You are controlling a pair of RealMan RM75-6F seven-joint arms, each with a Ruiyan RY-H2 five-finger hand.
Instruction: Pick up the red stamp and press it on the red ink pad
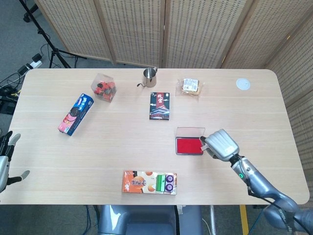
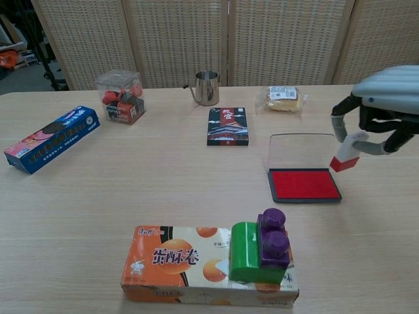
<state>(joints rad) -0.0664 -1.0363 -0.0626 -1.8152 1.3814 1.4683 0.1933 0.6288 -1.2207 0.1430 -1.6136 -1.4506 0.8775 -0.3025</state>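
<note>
The red ink pad (image 1: 189,146) (image 2: 304,184) lies open on the table, its clear lid (image 2: 300,151) standing up at the back. My right hand (image 1: 221,145) (image 2: 382,110) hovers above the pad's right edge and grips the stamp (image 2: 347,152) (image 1: 202,147), a white body with a red base pointing down, a little above the pad's right corner. At the far left, over the table's edge, my left hand (image 1: 6,164) hangs with its fingers apart and holds nothing.
An orange snack box (image 2: 208,265) with a green and purple item on top lies near the front edge. Behind the pad are a dark booklet (image 2: 228,125), a steel cup (image 2: 206,87), a wrapped pastry (image 2: 283,99), a clear box (image 2: 120,97) and a blue biscuit box (image 2: 51,138).
</note>
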